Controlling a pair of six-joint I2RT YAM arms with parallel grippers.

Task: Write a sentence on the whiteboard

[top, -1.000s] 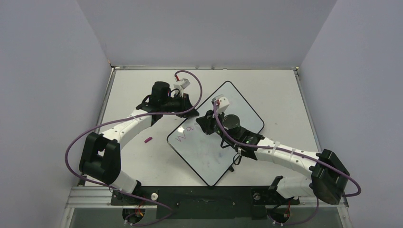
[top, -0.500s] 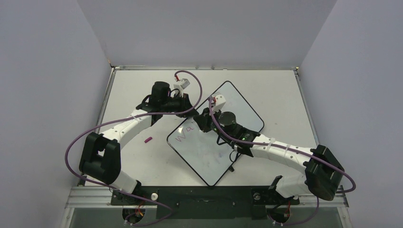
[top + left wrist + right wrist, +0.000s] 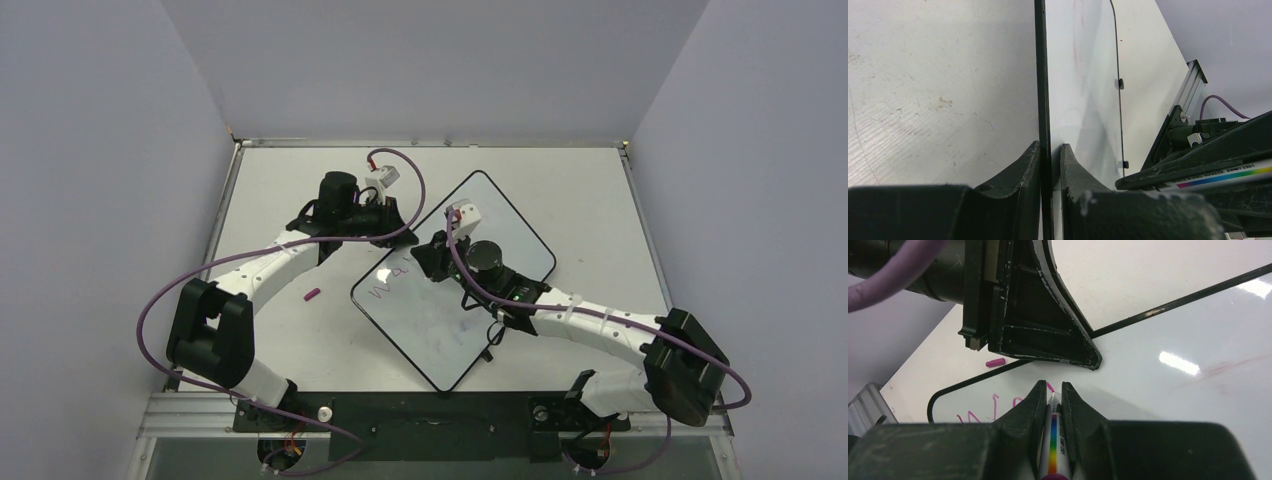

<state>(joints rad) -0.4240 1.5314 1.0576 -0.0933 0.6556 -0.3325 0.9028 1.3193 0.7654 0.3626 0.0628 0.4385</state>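
Note:
The whiteboard lies tilted on the tabletop, glossy white with a thin black rim. My left gripper is shut on its upper-left rim; both fingers pinch the edge. My right gripper is shut on a white marker with a rainbow stripe, its tip touching the board. The sentence is only a few pink letters, about "Wa" and a fresh stroke; they also show in the right wrist view. Faint old smudges lie lower on the board.
A pink marker cap lies on the tabletop left of the board; it also shows in the right wrist view. Grey walls enclose the table. Purple cables loop over both arms. A metal rail runs along the near edge.
The right gripper with the marker has shifted slightly up-left and back across the board, adding a pink stroke after "Wa". The left gripper has held still on the rim.

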